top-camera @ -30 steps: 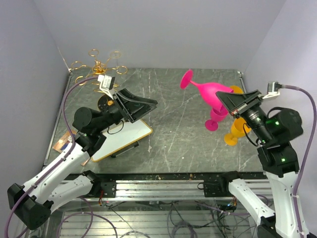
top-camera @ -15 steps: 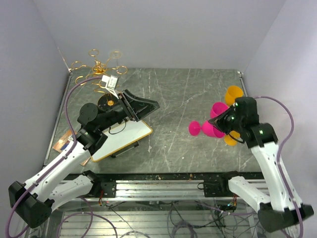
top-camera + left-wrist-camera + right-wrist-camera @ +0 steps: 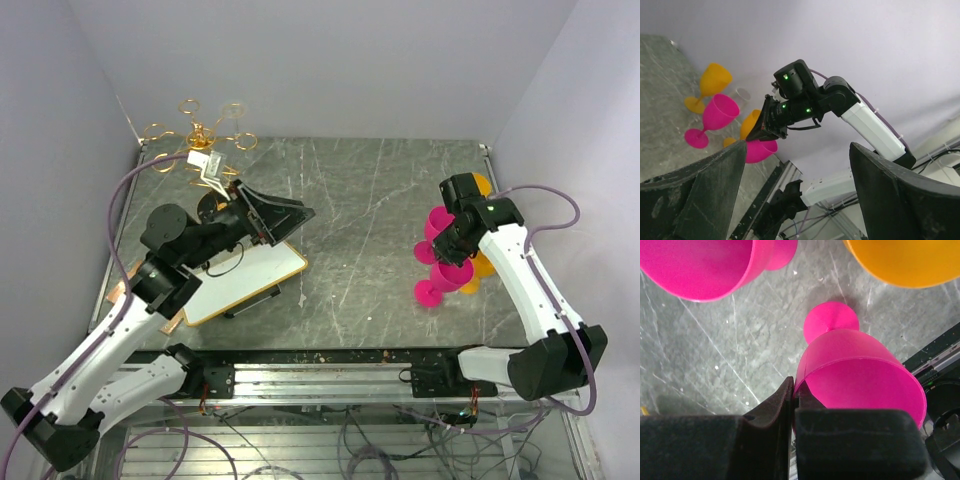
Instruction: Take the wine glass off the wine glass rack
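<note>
The gold wire wine glass rack (image 3: 200,132) stands at the table's far left corner with its ring loops empty. My right gripper (image 3: 455,252) is shut on the rim of a pink wine glass (image 3: 443,280), (image 3: 860,370). It holds the glass upright, with the foot (image 3: 831,320) at or just above the table. My left gripper (image 3: 285,214) is open and empty, raised in the air right of the rack. In the left wrist view its fingers (image 3: 700,200) frame the right arm and the held glass (image 3: 760,150).
A second pink glass (image 3: 437,226), (image 3: 700,265) and two orange glasses (image 3: 477,186), (image 3: 482,266), (image 3: 905,260) stand close around the held one. A white board (image 3: 245,280) lies under the left arm. The walls are close at left, right and back.
My right arm brought the pink glass down from a tilted, raised pose, turned it upright and lowered it beside the other glasses. The left arm shifted only slightly.
</note>
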You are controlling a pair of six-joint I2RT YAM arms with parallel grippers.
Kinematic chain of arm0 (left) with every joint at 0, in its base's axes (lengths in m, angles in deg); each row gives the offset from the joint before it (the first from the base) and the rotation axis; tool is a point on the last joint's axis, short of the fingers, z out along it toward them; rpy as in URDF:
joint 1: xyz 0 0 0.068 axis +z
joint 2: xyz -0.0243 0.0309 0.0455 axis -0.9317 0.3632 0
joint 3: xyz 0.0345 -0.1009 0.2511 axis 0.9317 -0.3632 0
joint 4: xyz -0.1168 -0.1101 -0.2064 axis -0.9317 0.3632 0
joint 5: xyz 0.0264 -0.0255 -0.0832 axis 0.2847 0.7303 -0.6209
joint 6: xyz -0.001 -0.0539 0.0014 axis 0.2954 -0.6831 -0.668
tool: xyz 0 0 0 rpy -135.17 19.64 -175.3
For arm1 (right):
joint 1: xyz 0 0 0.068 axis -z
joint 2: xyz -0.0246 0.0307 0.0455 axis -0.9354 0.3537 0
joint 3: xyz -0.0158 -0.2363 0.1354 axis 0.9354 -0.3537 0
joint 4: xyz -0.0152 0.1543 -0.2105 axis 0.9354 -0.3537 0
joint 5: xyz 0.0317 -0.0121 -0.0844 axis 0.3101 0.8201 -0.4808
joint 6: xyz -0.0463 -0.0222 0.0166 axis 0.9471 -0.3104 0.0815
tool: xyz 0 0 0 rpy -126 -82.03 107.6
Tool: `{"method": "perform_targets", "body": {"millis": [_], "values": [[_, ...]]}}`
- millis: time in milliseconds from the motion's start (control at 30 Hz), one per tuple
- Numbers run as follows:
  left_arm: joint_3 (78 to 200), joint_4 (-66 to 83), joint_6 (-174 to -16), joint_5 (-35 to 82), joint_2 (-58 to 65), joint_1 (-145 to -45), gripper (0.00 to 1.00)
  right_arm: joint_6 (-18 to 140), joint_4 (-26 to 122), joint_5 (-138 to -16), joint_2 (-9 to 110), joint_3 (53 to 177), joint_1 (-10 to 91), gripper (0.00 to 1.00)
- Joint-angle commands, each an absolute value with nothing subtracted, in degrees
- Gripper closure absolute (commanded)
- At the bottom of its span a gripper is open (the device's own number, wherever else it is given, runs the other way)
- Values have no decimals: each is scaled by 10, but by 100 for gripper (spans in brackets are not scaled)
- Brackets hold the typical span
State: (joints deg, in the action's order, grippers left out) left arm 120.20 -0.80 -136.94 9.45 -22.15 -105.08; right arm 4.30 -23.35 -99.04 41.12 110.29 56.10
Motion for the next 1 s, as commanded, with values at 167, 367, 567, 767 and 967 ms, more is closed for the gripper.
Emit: {"method": "perform_targets", "body": {"millis": [167,367,567,767,967], "values": [[1256,121,-1283,173,-272,-1049,4,9,-217,-1062,441,1126,564,100],[1267,139,-1269,186,-280,-1049,3,3,-194,-1069,466,1128,566,100],[1266,148,-1263,191,-282,-1049,3,3,-173,-1087,482,1121,566,100],[1270,155,-1260,192,-285,-1049,3,3,-152,-1088,490,1105,566,100],[1271,161,-1258,195,-290,-1049,3,1,-145,-1089,500,1096,566,100]]}}
